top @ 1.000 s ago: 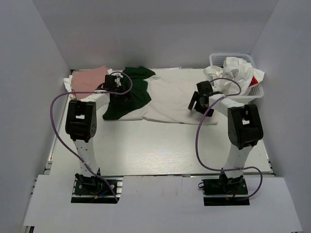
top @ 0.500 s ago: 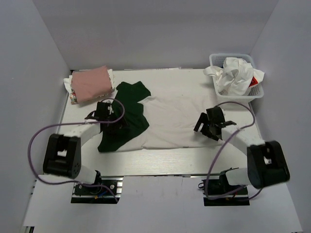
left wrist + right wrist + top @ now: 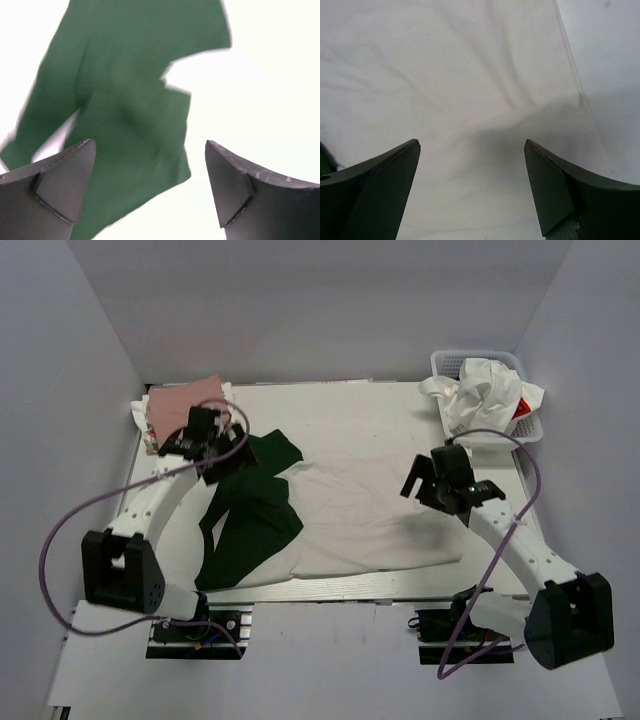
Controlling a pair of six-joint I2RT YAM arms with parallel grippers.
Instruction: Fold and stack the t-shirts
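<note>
White-and-green t-shirt (image 3: 350,510), lying flat, long axis left-right, green end pointing left

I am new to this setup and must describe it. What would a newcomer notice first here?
The eye goes first to the white t-shirt with dark green sleeves, spread across the middle of the table. The left gripper and the right gripper hang open above it. A folded pink shirt lies at the far left, and a white basket at the far right holds crumpled white shirts.
</note>
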